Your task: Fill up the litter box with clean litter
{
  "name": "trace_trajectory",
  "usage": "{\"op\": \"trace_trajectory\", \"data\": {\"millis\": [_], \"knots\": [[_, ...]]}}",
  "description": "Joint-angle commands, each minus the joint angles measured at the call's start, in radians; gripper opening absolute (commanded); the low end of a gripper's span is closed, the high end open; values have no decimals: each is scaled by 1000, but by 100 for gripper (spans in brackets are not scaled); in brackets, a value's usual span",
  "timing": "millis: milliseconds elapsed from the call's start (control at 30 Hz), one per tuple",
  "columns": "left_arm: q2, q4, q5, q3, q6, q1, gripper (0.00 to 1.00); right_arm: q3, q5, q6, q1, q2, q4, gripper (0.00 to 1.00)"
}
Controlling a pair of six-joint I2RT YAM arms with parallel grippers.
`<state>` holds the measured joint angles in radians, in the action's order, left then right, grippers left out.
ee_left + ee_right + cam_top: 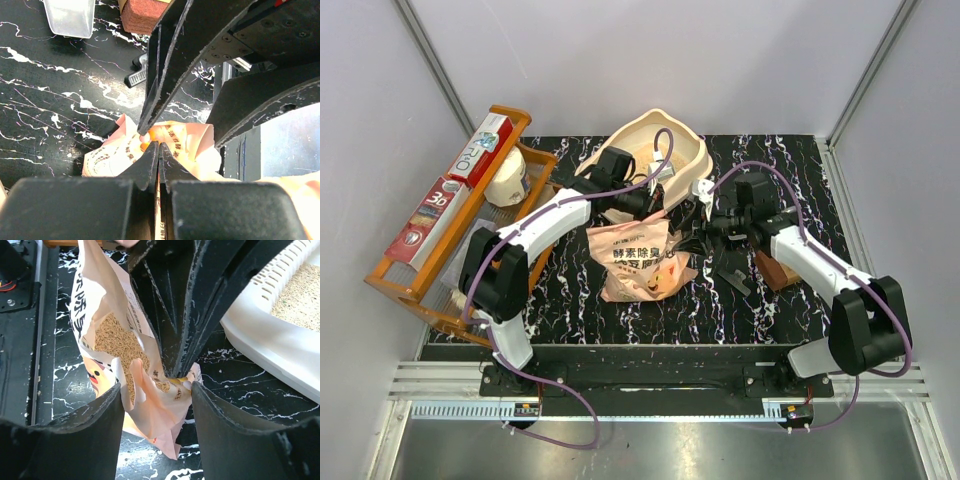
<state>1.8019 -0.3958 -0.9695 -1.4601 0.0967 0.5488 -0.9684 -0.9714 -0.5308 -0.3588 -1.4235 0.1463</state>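
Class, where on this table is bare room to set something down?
Bare: the strip between bag and near edge; the far right corner beside the litter box. Crowded: around the bag, and by the rack.

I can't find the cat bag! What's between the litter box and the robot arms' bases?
The pink bag lies there on the black table, nearer the litter box than the bases. The top view shows it.

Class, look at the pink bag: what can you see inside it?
Inside, litter granules show through the bag's open mouth. The left gripper, shut on its edge, and the bag's own folds cover the rest, so the amount is unclear.
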Motion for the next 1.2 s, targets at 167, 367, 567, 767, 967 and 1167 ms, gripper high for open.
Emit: {"op": "trace_trajectory", "data": {"millis": [167, 367, 567, 767, 967, 1167], "knots": [[7, -5, -46, -52, 21, -3, 0, -49, -110, -49, 3, -35, 32, 61], [8, -9, -51, -55, 23, -3, 0, -46, -127, -87, 3, -68, 29, 60], [7, -26, -48, -51, 38, -4, 0, -58, -150, -87, 1, -80, 16, 56], [13, -35, -38, -60, 41, -19, 0, -64, -167, -86, 4, -80, 50, 22], [-33, -173, -15, -126, 138, -134, 2, -78, -150, -17, 41, -55, 58, 6], [-186, -235, 12, -21, 193, -245, 27, -115, -109, 25, 66, -52, 93, 0]]}}
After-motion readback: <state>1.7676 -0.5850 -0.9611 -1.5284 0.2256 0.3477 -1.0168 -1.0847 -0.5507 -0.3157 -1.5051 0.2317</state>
